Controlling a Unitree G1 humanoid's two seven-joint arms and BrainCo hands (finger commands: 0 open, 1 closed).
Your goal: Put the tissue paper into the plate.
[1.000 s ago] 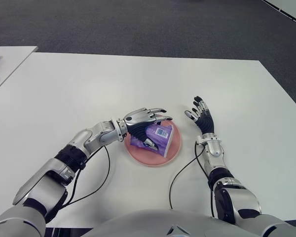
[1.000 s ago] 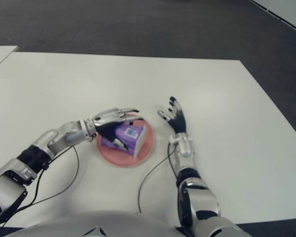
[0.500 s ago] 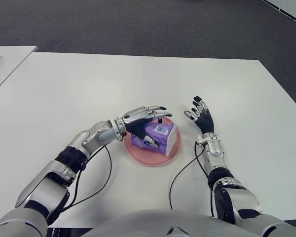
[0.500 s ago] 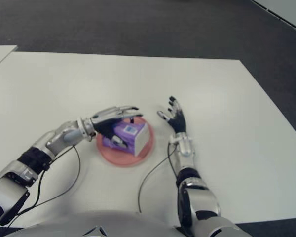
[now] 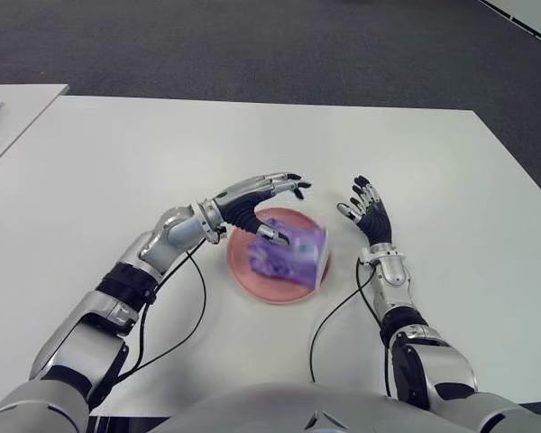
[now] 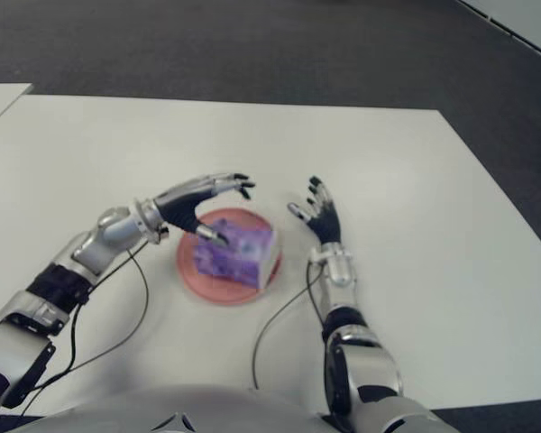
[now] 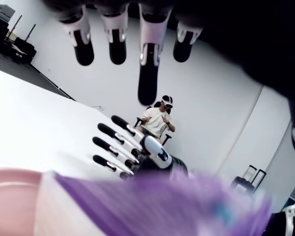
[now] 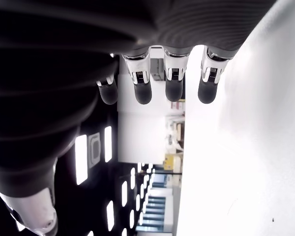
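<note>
White table [image 5: 117, 153], dark carpet beyond. My left hand [image 5: 252, 200] hovered over the pink plate [image 5: 243, 267], fingers spread, holding nothing. The purple tissue pack [image 5: 288, 257] was in the plate, blurred, apart from my fingers. I judged it light, soft and crushable with slick wrap; best gripped across its long sides. My right hand [image 5: 368, 212] showed just right of the plate, fingers apart, empty.

1. Purple tissue paper pack [image 5: 288, 256] in round pink plate [image 5: 243, 268], mid white table [image 5: 117, 162]
2. Left hand [image 5: 252, 200] above plate's left/rear edge
3. Right hand [image 5: 368, 215] just right of plate
</note>
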